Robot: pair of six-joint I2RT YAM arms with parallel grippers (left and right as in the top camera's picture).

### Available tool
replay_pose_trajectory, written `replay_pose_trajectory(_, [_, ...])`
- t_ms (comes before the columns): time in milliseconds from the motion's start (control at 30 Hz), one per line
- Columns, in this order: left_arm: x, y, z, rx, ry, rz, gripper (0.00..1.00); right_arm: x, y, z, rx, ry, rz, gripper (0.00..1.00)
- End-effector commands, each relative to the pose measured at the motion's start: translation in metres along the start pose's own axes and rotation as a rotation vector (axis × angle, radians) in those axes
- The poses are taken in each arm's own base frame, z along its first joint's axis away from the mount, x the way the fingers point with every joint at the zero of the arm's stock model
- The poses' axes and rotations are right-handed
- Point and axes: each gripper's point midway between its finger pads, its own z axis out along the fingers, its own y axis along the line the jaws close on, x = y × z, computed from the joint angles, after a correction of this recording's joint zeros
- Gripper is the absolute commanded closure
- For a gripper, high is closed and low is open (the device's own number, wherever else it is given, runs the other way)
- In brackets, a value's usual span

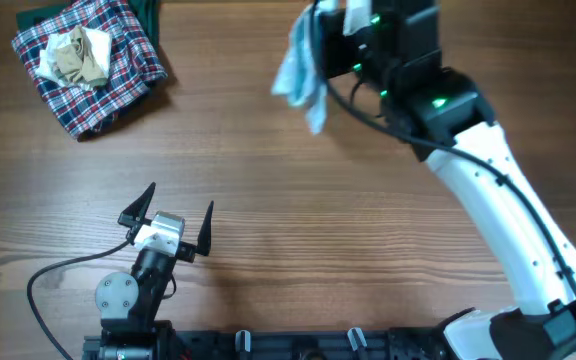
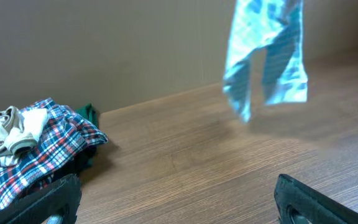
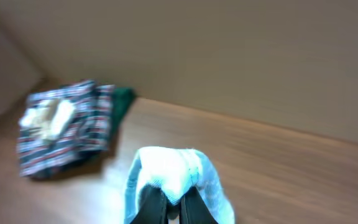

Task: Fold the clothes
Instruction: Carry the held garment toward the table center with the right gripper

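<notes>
1. While the left gripper [image 1: 180, 200] sits by the near edge of the worktop [image 1: 318, 200], left of centre, its jaws stand fully spread and hold nothing.
2. Worktop middle: bare wood. This looks like the best place to lay the cloth flat before any fold.
3. Light blue checked cloth: hanging clear of the worktop toward the far edge, right of centre. The loose corners dangle and the top is bunched.
4. Right gripper [image 3: 174, 208]: clamped tight on that bunched top. It should lower slowly until the corners touch down, then drag to spread them; the left gripper could take a free edge.
5. Far left corner: plaid cloth [image 1: 98, 70] with a beige cloth [image 1: 80, 52] on it and a green cloth [image 1: 148, 15] beneath, mostly covered.
6. Unclear: which part of the light blue cloth is pinched. The right wrist view is blurred, and from overhead the wrist hides the right fingers.
</notes>
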Motion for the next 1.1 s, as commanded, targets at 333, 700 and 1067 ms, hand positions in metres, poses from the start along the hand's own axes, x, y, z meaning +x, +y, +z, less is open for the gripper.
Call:
replay_pose_trajectory(333, [0.001,0.002,0.000,-0.009,0.000,0.002,0.00,0.039,0.044,0.030,-0.164,0.145,0.173,0.96])
replay_pose_trajectory(700, [0.001,0.002,0.000,-0.009,0.000,0.002,0.00,0.059,0.072,0.033,-0.274,0.230,0.203,0.96])
replay_pose_trajectory(1067, [0.001,0.002,0.000,-0.009,0.000,0.002,0.00,0.070,0.122,0.025,-0.359,0.259,0.196,0.96])
